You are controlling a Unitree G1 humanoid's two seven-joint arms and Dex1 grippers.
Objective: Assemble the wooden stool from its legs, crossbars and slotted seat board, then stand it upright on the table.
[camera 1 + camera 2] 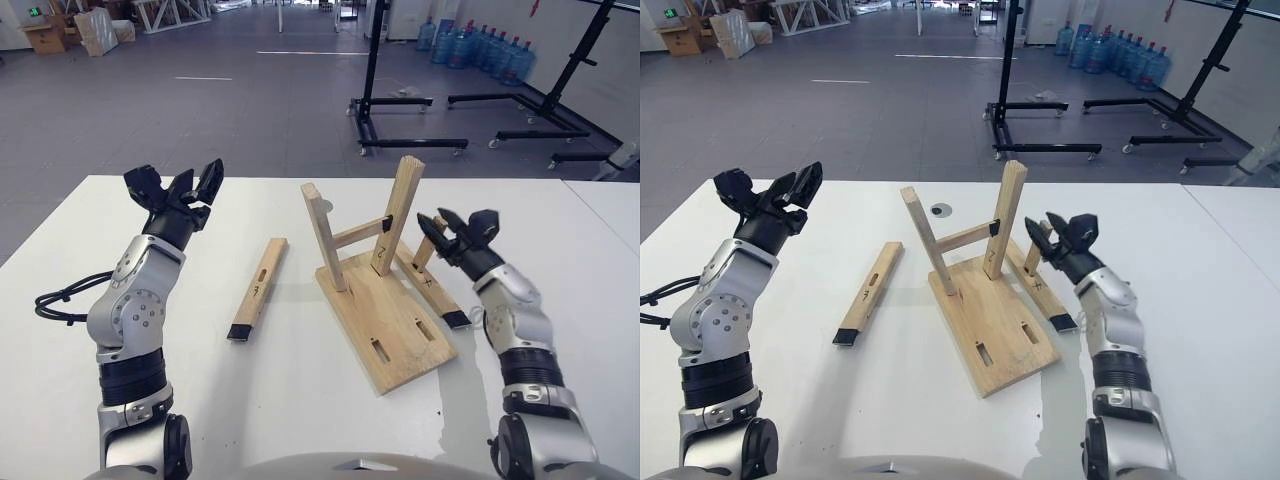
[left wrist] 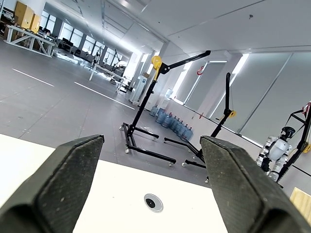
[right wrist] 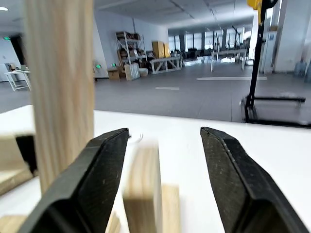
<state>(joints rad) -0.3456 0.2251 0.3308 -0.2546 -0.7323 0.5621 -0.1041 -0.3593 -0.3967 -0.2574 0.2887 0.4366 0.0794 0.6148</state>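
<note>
The slotted seat board (image 1: 392,330) lies flat in the middle of the table. Two legs stand up from it, one (image 1: 324,238) on the left and one (image 1: 400,212) on the right, joined by a crossbar (image 1: 358,234). A loose leg (image 1: 257,288) lies to the left of the board. Another leg (image 1: 434,292) lies along the board's right side, with a short wooden piece (image 1: 431,249) rising from it. My right gripper (image 1: 446,229) is open just above that piece, which shows blurred between its fingers (image 3: 99,184). My left gripper (image 1: 186,186) hangs open and empty over the table's far left.
A black cable (image 1: 60,296) coils at the table's left edge. A round grommet (image 1: 940,210) sits in the tabletop behind the stool. A second table (image 1: 612,208) adjoins on the right. Black wheeled stands (image 1: 405,125) are on the floor beyond.
</note>
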